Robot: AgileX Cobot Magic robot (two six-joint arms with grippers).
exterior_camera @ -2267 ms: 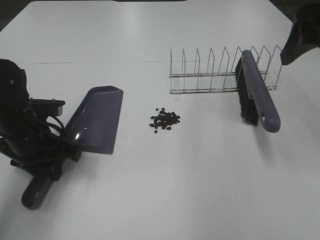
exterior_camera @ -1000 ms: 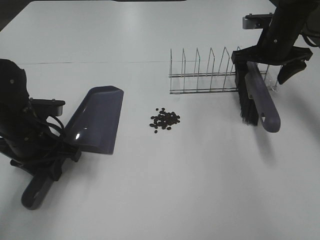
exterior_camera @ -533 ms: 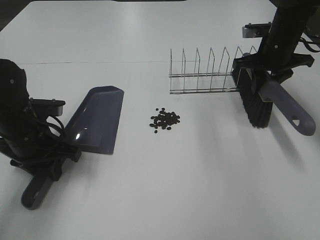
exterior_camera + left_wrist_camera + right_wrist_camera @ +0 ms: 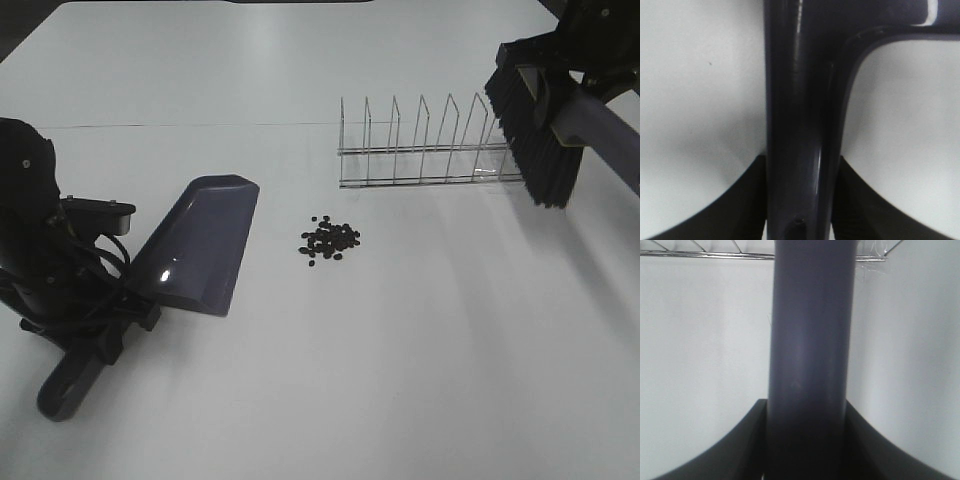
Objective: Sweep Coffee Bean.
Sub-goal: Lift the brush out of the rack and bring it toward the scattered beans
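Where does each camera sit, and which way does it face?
Exterior high: above the table, looking down at dustpan, coffee beans, rack and brush; left arm and right arm show at the edges.
Left wrist: on the left arm, looking along the dustpan handle to the table; left gripper clamps it.
Right wrist: on the right arm, looking along the brush handle toward the rack; right gripper clamps it.
Shared: rack in high and right wrist views.

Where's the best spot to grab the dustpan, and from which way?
By its long, narrow handle, from above, as the left gripper does. The handle is slim enough for the jaws to close around, and it sticks out behind the dustpan scoop, leaving the open lip free to face the coffee beans.
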